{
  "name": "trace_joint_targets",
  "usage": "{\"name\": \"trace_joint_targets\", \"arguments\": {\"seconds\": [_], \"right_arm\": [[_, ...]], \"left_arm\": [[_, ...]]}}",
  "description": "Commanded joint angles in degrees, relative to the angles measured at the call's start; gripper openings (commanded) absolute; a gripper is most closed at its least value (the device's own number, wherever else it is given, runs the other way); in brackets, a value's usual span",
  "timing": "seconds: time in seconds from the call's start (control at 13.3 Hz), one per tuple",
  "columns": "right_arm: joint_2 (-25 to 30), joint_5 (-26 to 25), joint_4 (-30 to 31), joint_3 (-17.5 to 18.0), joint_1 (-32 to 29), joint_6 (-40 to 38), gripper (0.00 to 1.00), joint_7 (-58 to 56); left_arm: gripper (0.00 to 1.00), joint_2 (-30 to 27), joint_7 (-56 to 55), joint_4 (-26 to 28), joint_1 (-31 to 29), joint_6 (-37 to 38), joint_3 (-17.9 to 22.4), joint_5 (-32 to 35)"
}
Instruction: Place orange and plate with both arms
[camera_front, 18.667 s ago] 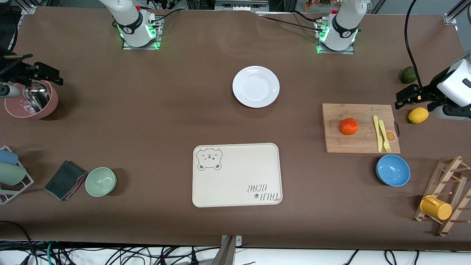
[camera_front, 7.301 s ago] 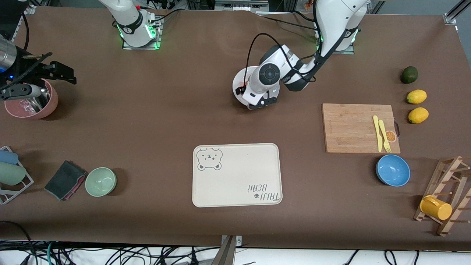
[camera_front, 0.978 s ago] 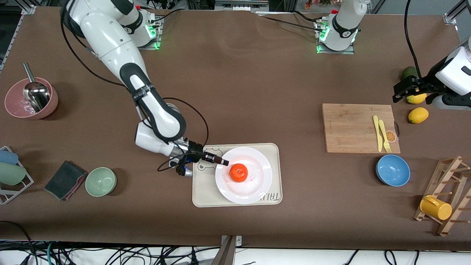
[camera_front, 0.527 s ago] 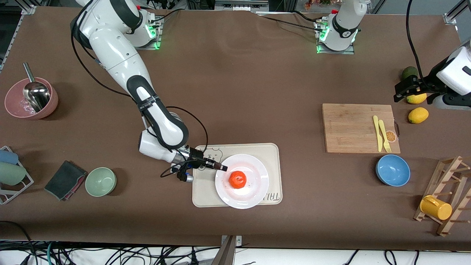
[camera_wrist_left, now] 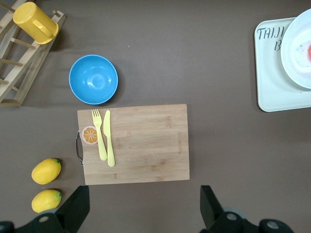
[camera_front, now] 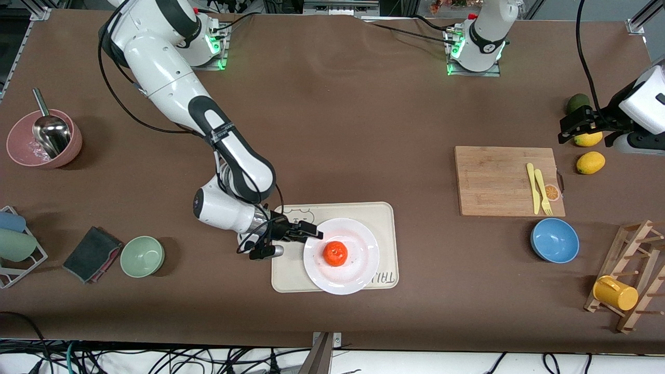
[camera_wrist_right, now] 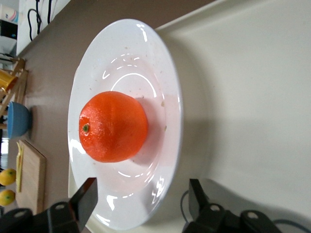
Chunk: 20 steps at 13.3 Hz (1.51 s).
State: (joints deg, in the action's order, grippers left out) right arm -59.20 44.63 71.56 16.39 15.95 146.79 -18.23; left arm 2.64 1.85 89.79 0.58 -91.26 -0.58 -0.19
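The white plate (camera_front: 363,262) lies on the cream bear-printed tray (camera_front: 291,275), toward the tray's edge nearer the front camera. The orange (camera_front: 335,253) sits in the middle of the plate. My right gripper (camera_front: 310,231) is open and empty at the plate's rim, on the side toward the right arm's end. In the right wrist view the orange (camera_wrist_right: 112,127) rests on the plate (camera_wrist_right: 146,58), and the gripper (camera_wrist_right: 142,199) stands spread around the rim. My left gripper (camera_front: 567,132) is open and empty over the lemons; it waits there (camera_wrist_left: 143,208).
A wooden cutting board (camera_front: 499,179) carries a yellow knife and fork (camera_front: 537,188). Nearby are a blue bowl (camera_front: 554,240), two lemons (camera_front: 590,162), a dark green fruit (camera_front: 575,103) and a rack with a yellow mug (camera_front: 615,293). A green bowl (camera_front: 142,256), a cloth (camera_front: 91,253) and a pink bowl (camera_front: 44,137) are at the right arm's end.
The right gripper brought the plate with the orange from the bare table onto the tray, then opened and let go of the rim. The left arm has barely moved.
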Motion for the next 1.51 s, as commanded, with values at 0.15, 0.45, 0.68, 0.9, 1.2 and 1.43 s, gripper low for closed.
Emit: {"name": "trace_joint_targets", "arguments": {"seconds": [0.15, 0.45, 0.68, 0.9, 1.2, 1.43], "right_arm": [[6.89, -14.36, 2.09, -4.51, 0.39, -8.15, 1.0, 0.65], [14.19, -27.54, 2.01, -11.28, 0.57, -28.7, 1.0, 1.35], [20.07, -40.29, 2.01, -12.87, 0.48, -45.92, 1.0, 9.06], [25.96, -44.35, 2.01, -13.31, 0.39, -57.73, 1.0, 18.45], [35.17, -44.45, 1.83, -18.04, -0.22, -69.5, 1.0, 21.75], [43.89, -43.67, 3.49, -20.08, -3.1, -70.59, 1.0, 21.66]], "left_arm": [[1.0, -0.79, 1.4, 0.48, -0.05, 0.38, -0.13, 1.07], [1.0, -0.88, 1.22, 0.39, 0.03, 0.38, -0.21, 0.98], [1.0, -0.88, 1.22, 0.3, 0.03, 0.38, -0.3, 1.07], [1.0, -0.79, 1.31, 0.04, 0.03, 0.38, -0.21, 0.98], [1.0, -0.62, 1.31, 0.04, -0.06, 0.38, -0.04, 0.98], [1.0, -0.53, 1.31, 0.04, -0.05, 0.38, 0.05, 0.98]]}}
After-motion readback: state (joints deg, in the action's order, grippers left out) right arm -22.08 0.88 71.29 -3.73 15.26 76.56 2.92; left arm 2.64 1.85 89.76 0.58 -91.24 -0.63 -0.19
